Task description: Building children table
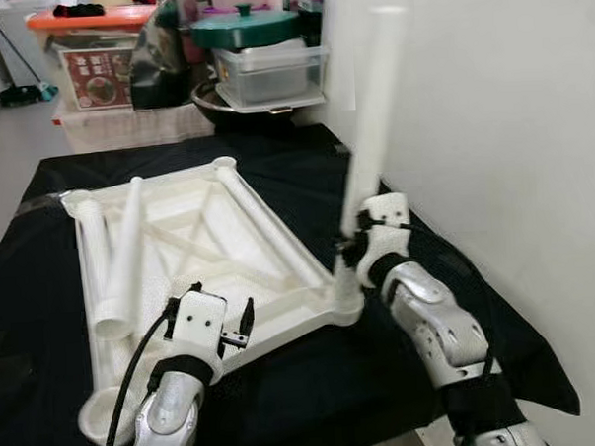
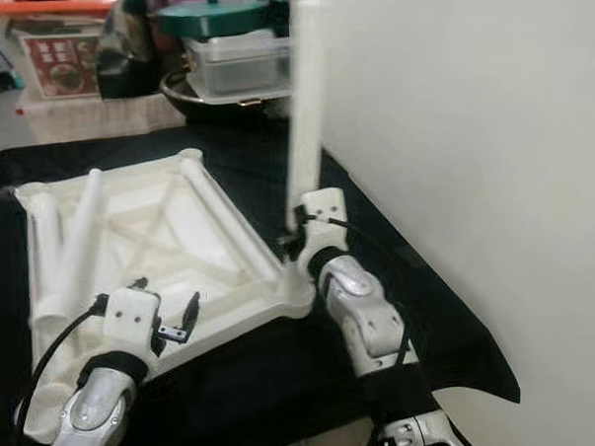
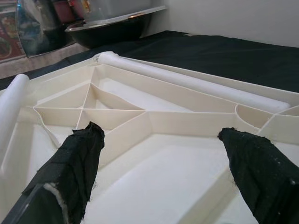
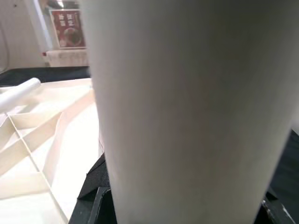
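A white plastic tabletop point(image 1: 205, 242) lies upside down on the black cloth, ribs facing up. Two loose white table legs point(image 1: 123, 255) rest on its left side. At its near right corner a third white leg point(image 1: 372, 121) stands upright, and my right gripper point(image 1: 356, 248) is shut on its lower end; that leg point(image 4: 187, 112) is very close in the right wrist view. My left gripper point(image 1: 238, 329) hovers open over the tabletop's near edge, its black fingers point(image 3: 77, 161) spread above the ribbed underside point(image 3: 154, 140).
The black-covered table point(image 1: 314, 380) sits against a white wall point(image 1: 501, 125) on the right. Behind it stand storage boxes point(image 1: 98, 69), a clear container with a green lid point(image 1: 261, 57) and a dark wok point(image 1: 243, 107). Bare floor lies at far left.
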